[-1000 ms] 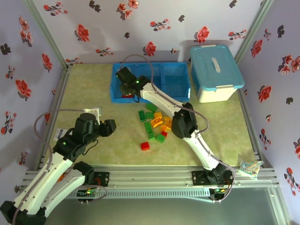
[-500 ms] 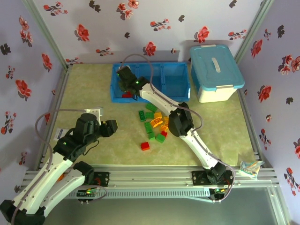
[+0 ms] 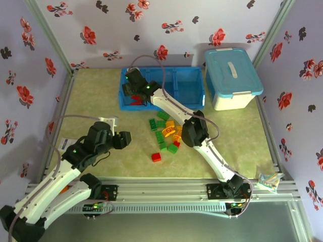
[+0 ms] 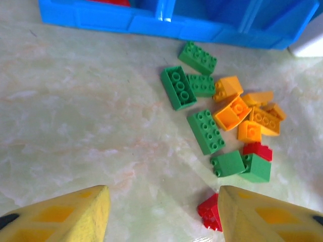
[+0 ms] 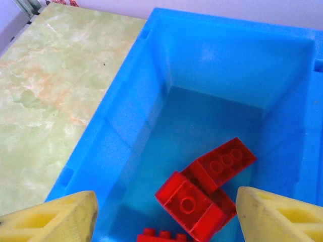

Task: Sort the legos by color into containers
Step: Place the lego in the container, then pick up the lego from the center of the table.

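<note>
Tray point(image 3: 174, 104): long, low, translucent blue plastic with smooth, glossy walls, divided into square compartments; it stands at the far side of the table, just beside the bin.
Red bricks point(image 5: 207, 189): about three glossy, studded rectangular blocks, tumbled on one another on the floor of the tray's left-end compartment point(image 5: 217, 75).
Right gripper point(image 5: 166, 214): blunt yellow fingertips spread wide, grasping nothing; it hangs over that compartment, with the red bricks below the gap.
Left gripper point(image 4: 164, 217): wedge-shaped yellow fingertips parted, nothing between them; it hovers low over the table to the left of the pile.
Loose pile point(image 3: 169, 133): on the table in front of the tray and apart from it; green oblong bricks point(image 4: 206, 131) with round studs, orange bricks point(image 4: 232, 112), some with sloped faces, and one small red piece point(image 4: 257, 150).
Lone red brick point(image 4: 208, 212): at the pile's near edge, partly hidden behind one left-gripper fingertip.
Table surface point(image 3: 96, 96): matt, pale green with marbled veining.
Bin point(image 3: 233, 75): white box with a light-blue lid and moulded handle.
</note>
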{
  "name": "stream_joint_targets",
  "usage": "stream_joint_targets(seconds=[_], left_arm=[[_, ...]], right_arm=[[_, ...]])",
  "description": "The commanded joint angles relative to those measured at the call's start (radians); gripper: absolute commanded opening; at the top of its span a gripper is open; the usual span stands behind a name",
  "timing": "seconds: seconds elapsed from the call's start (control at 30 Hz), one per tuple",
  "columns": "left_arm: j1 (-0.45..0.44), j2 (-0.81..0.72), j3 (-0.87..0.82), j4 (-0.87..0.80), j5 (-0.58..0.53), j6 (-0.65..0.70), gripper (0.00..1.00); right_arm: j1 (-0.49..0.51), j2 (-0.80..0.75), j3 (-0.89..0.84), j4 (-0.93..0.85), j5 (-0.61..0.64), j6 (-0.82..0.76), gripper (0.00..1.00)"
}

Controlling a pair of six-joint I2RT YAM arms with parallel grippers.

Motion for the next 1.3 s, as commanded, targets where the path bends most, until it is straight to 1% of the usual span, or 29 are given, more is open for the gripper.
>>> stream_joint_targets(seconds=[0.0,0.1,0.27,0.53,0.7,0.97,1.13,1.27], left_arm=[[-0.043,0.028,0.041,-0.007,-0.026,0.029,0.59],[-0.081,0.062,0.042,0.011,-0.033,0.023,0.59],[-0.145,0.134,0.055,0.019,-0.044,0.025,0.59],[-0.213,0.254,0.059,0.057,-0.048,0.002,0.61],[-0.243,0.346,0.073,0.109,-0.037,-0.013,0.61],[-0.295,0.537,0.15,0.139,-0.027,-0.021,0.62],[-0.295,0.669,0.209,0.178,-0.026,-0.053,0.62],[-0.292,0.801,0.297,0.162,-0.026,-0.07,0.61]], right_arm=[[-0.003,-0.164,-0.041,-0.026,-0.019,0.008,0.72],[-0.002,-0.278,-0.172,0.003,-0.025,0.012,0.71],[-0.002,-0.508,-0.467,0.114,0.01,0.014,0.72],[-0.003,-0.794,-0.807,0.226,0.061,0.016,0.74],[-0.002,-0.929,-0.98,0.245,0.097,0.03,0.74],[-0.004,-1.127,-1.253,0.273,0.167,0.066,0.75],[-0.007,-1.215,-1.375,0.267,0.199,0.092,0.75],[-0.012,-1.283,-1.464,0.271,0.214,0.115,0.75]])
